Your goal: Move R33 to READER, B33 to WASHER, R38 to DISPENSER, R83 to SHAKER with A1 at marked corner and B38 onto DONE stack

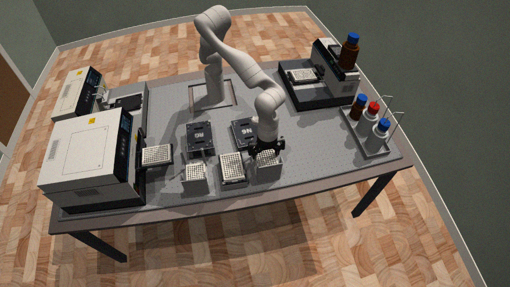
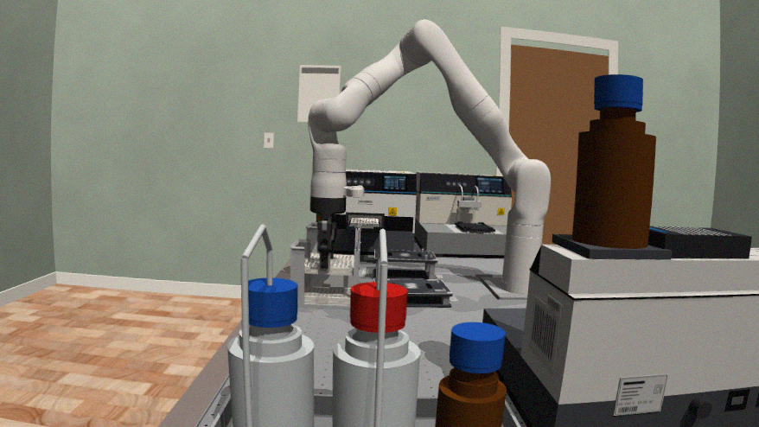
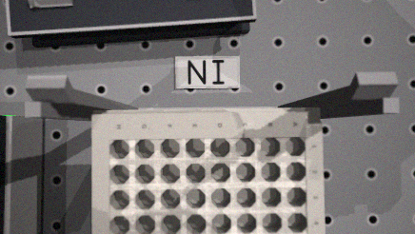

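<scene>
B33 [image 1: 266,159] [image 2: 341,277] [image 3: 209,186], the top IN plate, is in the claw [image 1: 266,151] [image 2: 324,265], fingers wide but closed on its sides, prob. mid-lift within the IN rack [image 1: 269,174] [image 2: 298,277] [image 3: 376,85]. Looks like step 2. Next: straight up, level, until clear of the rack walls, else it may snag; then across the bench [image 1: 306,135] [image 2: 424,328]. Farther off, the SHAKER plate [image 1: 232,166], READER plate [image 1: 157,154] & DISPENSER plate [image 1: 302,75] sit in place; at far end the WASHER carrier [image 1: 129,102] [image 2: 475,226] is bare, i.e. B33's spot, A1 to its mark.
</scene>
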`<move>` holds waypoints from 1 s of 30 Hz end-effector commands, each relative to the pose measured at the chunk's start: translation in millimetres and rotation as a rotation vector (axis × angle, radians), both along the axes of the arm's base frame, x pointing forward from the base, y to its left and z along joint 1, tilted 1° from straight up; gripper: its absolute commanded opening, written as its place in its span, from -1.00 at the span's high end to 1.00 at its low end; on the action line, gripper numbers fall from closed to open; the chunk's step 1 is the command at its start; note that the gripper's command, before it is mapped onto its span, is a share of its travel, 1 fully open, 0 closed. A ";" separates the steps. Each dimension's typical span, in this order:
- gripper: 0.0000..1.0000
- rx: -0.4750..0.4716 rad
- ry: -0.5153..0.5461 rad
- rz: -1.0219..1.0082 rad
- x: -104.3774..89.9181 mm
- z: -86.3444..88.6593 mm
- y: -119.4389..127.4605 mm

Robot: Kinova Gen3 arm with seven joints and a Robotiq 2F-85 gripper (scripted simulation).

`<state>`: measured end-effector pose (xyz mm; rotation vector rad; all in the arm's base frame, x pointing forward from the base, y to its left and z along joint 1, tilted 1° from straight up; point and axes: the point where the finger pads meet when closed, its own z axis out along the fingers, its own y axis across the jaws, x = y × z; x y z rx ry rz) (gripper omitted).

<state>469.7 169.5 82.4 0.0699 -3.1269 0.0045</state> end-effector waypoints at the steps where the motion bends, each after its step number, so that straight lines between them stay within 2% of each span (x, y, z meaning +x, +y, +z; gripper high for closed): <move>1: -0.88 0.006 0.001 -0.001 0.6 5.9 1.2; 30: -0.88 0.006 0.001 0.000 0.7 22.5 1.2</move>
